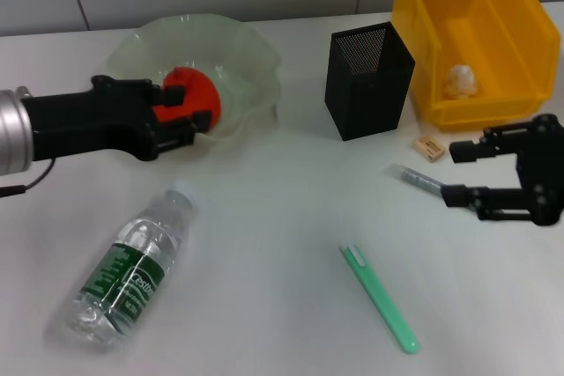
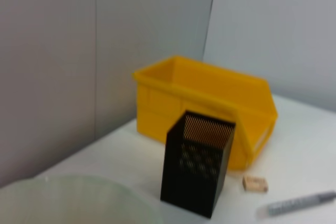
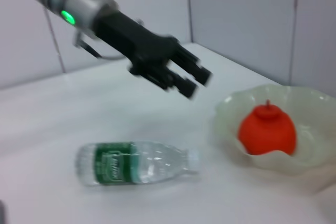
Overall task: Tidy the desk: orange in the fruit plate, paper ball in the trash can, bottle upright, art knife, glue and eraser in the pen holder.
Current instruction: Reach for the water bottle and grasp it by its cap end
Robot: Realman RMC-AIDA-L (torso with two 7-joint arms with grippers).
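The orange (image 1: 187,87) sits in the pale-green fruit plate (image 1: 242,50); it also shows in the right wrist view (image 3: 266,129). My left gripper (image 1: 187,109) is open and empty, just above the plate's near rim, apart from the orange. The bottle (image 1: 132,266) lies on its side at the front left. The paper ball (image 1: 461,81) lies in the yellow trash can (image 1: 520,33). My right gripper (image 1: 458,173) is open beside the end of the grey glue tube (image 1: 416,179). The eraser (image 1: 429,146) lies by the black pen holder (image 1: 368,81). The green art knife (image 1: 381,298) lies at the front.
The wall runs close behind the plate and the trash can. The left wrist view shows the trash can (image 2: 210,103), pen holder (image 2: 197,166), eraser (image 2: 255,183) and glue tube (image 2: 299,203). The right wrist view shows the bottle (image 3: 131,163) below my left gripper (image 3: 189,80).
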